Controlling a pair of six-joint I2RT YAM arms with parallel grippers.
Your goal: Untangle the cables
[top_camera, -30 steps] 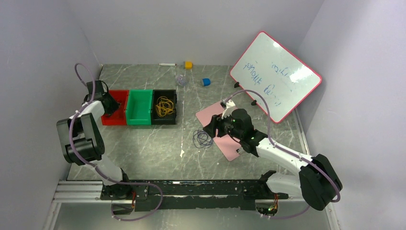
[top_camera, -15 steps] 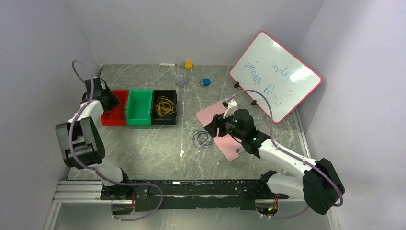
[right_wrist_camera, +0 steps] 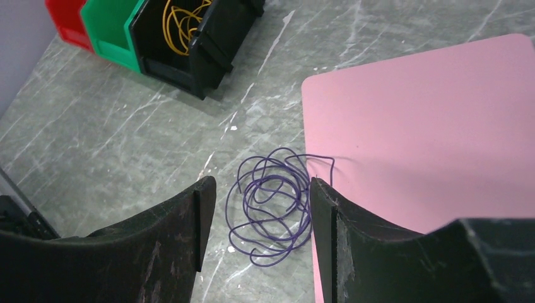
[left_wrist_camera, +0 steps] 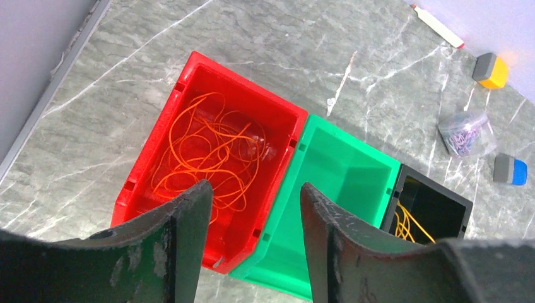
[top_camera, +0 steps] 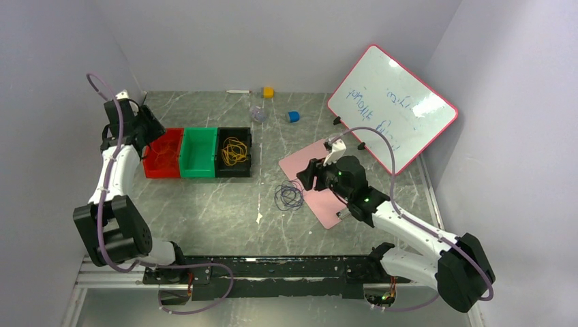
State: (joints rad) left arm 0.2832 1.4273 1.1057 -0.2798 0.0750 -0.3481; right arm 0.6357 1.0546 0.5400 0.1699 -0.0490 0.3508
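Grey marbled desk (top_camera: 218, 204), pale walls all round, and three bins in a row toward the left edge. The orange cable (left_wrist_camera: 208, 154) is heaped in the red bin (left_wrist_camera: 252, 88) and the yellow cable (right_wrist_camera: 183, 16) in the black bin (right_wrist_camera: 214, 38). The left gripper (left_wrist_camera: 255, 186) hangs above the red bin, jaws wide, holding nothing.

Over to the right gripper (right_wrist_camera: 262, 183): also spread wide, also holding nothing, poised above the purple cable (right_wrist_camera: 271, 205). That one lies loosely coiled mid-desk, one end straying onto the pink mat (right_wrist_camera: 429, 126).

This looks like the pick. Best to drop straight down where the loops bunch thickest, clear of the mat's edge, and close on several strands so the whole coil lifts together. The green bin (left_wrist_camera: 344, 167) seems its likely home.
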